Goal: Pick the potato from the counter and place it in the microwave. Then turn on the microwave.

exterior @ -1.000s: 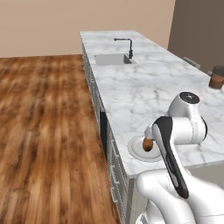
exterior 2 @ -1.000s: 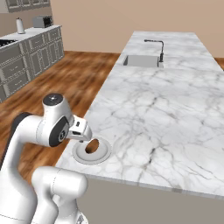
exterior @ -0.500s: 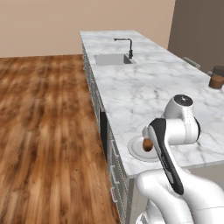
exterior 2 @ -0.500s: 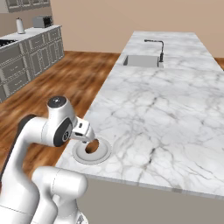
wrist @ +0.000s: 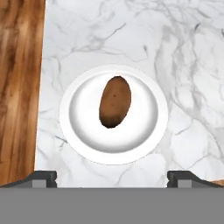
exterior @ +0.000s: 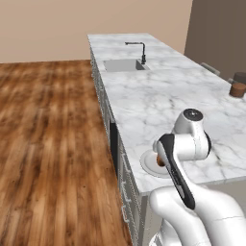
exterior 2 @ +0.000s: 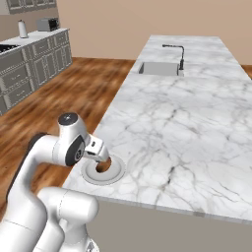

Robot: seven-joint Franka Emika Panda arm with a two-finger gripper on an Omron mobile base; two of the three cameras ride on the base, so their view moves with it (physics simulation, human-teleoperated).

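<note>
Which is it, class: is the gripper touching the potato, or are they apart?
Apart. In the hand view the open gripper has its fingertips at the bottom edge, with bare plate and counter between them and the potato.

The arm (exterior: 185,146) hides most of the potato (exterior: 160,160) and part of its plate (exterior: 149,164)

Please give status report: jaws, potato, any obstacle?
Gripper open, above the plate. Potato lies free on white plate, near counter edge. Nothing between jaws and potato.
</note>
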